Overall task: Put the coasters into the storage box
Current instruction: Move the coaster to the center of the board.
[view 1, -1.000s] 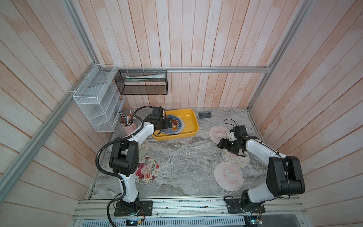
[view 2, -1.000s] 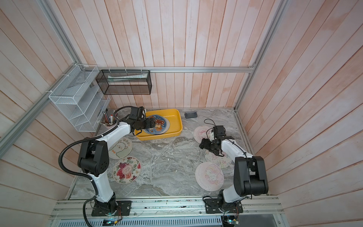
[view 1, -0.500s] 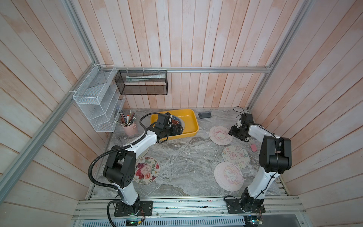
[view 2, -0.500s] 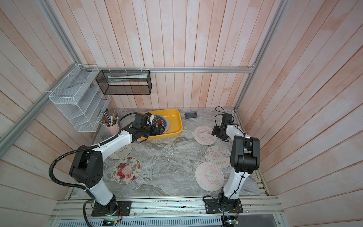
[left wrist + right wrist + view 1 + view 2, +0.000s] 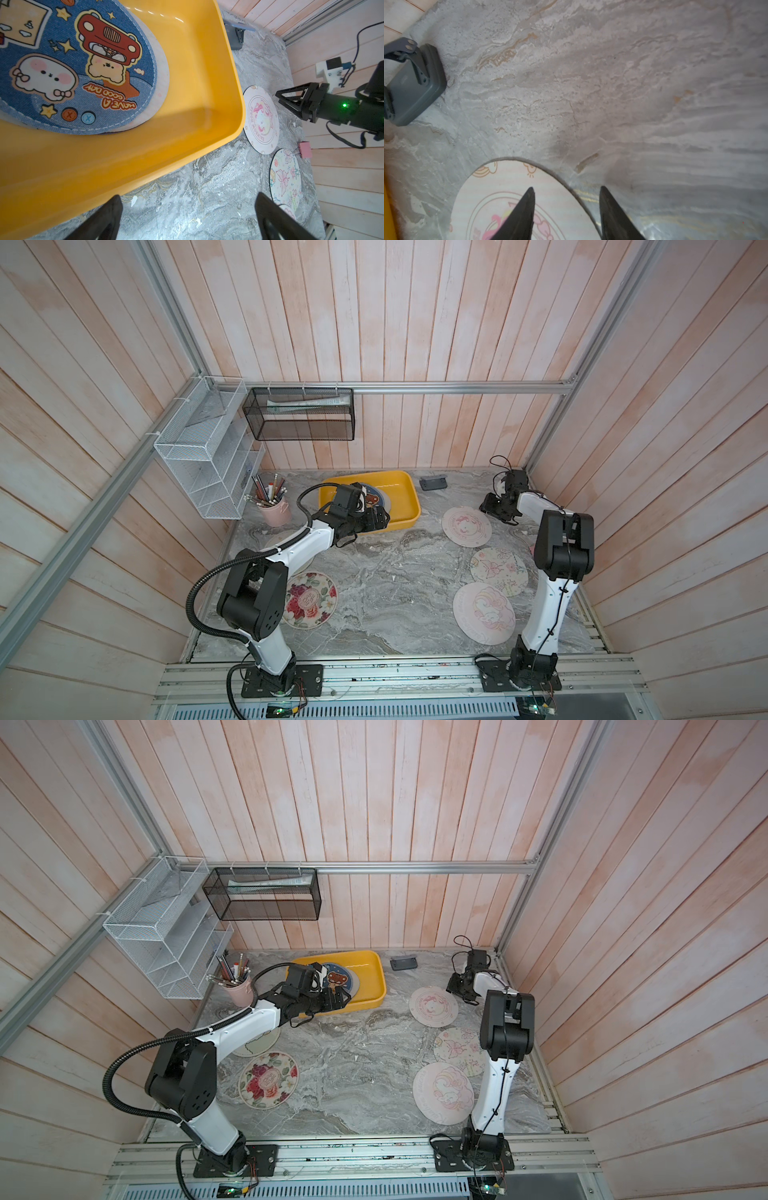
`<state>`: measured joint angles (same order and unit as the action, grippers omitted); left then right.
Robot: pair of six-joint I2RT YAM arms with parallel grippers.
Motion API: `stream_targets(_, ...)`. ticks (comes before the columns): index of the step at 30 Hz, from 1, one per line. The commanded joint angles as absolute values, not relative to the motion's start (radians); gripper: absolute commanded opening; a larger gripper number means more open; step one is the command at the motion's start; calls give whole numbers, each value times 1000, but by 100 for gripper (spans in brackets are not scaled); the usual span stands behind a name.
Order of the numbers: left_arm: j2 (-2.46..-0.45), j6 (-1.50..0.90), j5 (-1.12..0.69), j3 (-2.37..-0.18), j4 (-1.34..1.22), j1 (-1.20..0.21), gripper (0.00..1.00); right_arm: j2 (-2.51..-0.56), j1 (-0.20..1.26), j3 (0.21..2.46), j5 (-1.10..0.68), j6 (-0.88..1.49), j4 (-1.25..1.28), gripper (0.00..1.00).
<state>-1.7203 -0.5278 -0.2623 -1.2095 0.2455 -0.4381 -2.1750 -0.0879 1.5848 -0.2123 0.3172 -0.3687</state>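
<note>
The left pincer [image 5: 188,199] stood spread wide and empty, well above the grey marble counter [image 5: 395,572], just outside the near wall of the yellow storage box [image 5: 187,128]. Inside the box lay a blue cartoon coaster [image 5: 62,72] printed with a bear and a red car. It rested on a pale coaster [image 5: 163,83] whose rim showed beneath it. Across the counter, the right pincer [image 5: 566,189] was partly spread and held nothing. It sat at the rim of a pink unicorn coaster [image 5: 500,187], one finger over the mat and the other over bare marble; whether it touched the mat could not be told. That mat lay flat to the right of the box, apart from it. Nearer the robot's bases lay a butterfly coaster [image 5: 498,571], and nearer again a second unicorn coaster [image 5: 484,612], their edges meeting. On the left side lay a floral coaster [image 5: 309,599], with a cream coaster [image 5: 257,1042] partly hidden under the left arm. A small grey device [image 5: 433,482] sat by the back wall, and a pink cup [image 5: 276,512] of pencils stood left of the box
</note>
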Motion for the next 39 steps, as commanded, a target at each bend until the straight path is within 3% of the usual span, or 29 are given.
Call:
stream_targets(1,-1696,-531,-277,-1193,225,-442,100,-2225,-94,1635,-284,305,-423,51)
stream_targets(15,-1717,-538,-296,-1207,214,-467,100,-2177,-30,1500,-350,203,-509,51)
stream_targets(39,-1677,-537,-278,-1114,234,-546,100,-1906,324,1159,-391,249,-466,52)
